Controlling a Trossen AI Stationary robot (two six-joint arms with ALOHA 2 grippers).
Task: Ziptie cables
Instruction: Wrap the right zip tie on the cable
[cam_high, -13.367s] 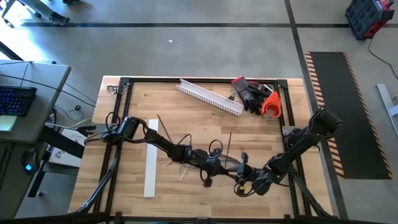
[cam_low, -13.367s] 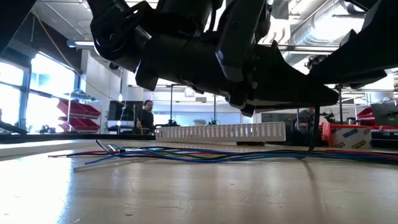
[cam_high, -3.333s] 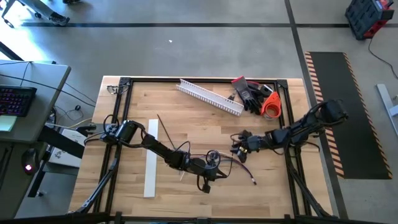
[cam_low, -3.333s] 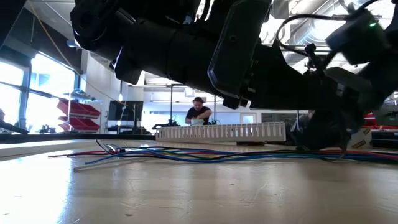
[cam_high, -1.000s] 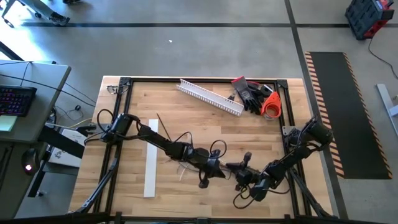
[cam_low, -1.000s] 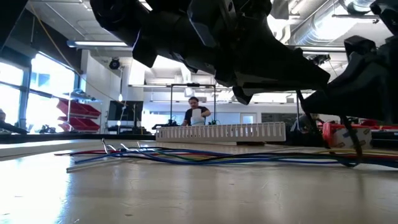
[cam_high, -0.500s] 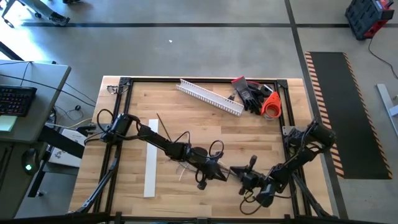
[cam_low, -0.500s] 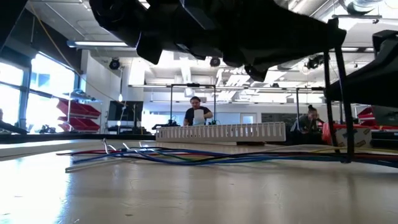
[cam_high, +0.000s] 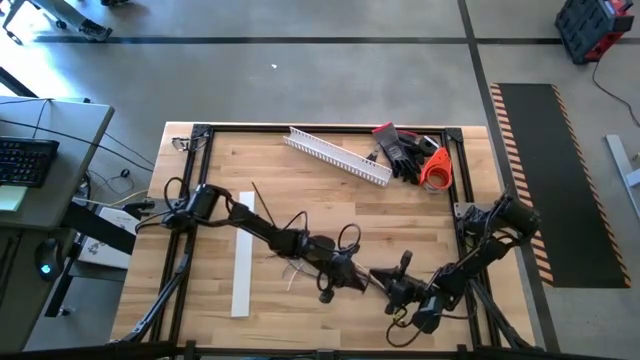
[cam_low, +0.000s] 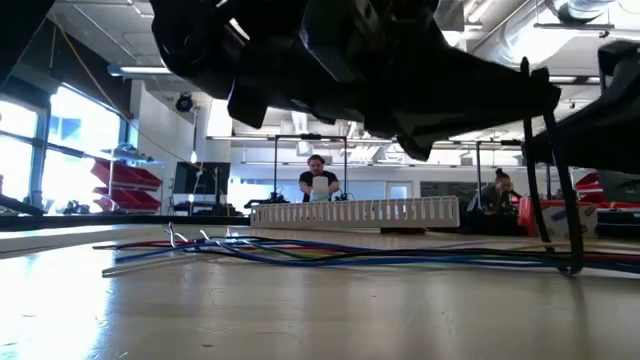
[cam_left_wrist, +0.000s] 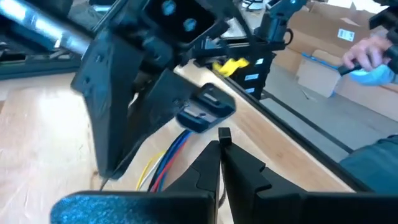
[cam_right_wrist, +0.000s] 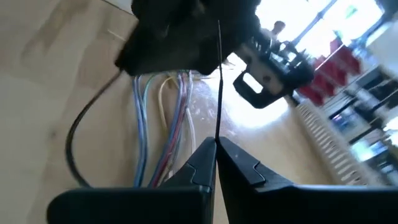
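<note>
Two arms are in close over the cables (cam_low: 330, 252), and both have their fingers pinched together. Take the white slotted channel (cam_high: 338, 155) as the landmark: it lies along the far edge of the table, and the wire bunch sits well in front of it, toward the near edge.

The left gripper (cam_left_wrist: 220, 144) is closed tight just above the coloured wires; I can't make out for sure whether it has anything between its tips. My guess is it's there to steady the bunch.

The right gripper (cam_right_wrist: 216, 147), above the wires, is clamped on a thin dark strand (cam_right_wrist: 218, 81) that runs straight up from its tips. That looks like the zip tie's tail, held taut, probably to cinch the loop; the loop itself I can't see from here.

Counting now: one slotted channel, one flat white strip (cam_high: 243, 255) lying left of the bunch, one pair of dark gloves (cam_high: 400, 150) and one orange item (cam_high: 435, 168) at the channel's right end. Wires: several colours, blue, red, yellow and green among them, too tangled for an exact count. Two people (cam_low: 318, 183) are at benches beyond the channel.
</note>
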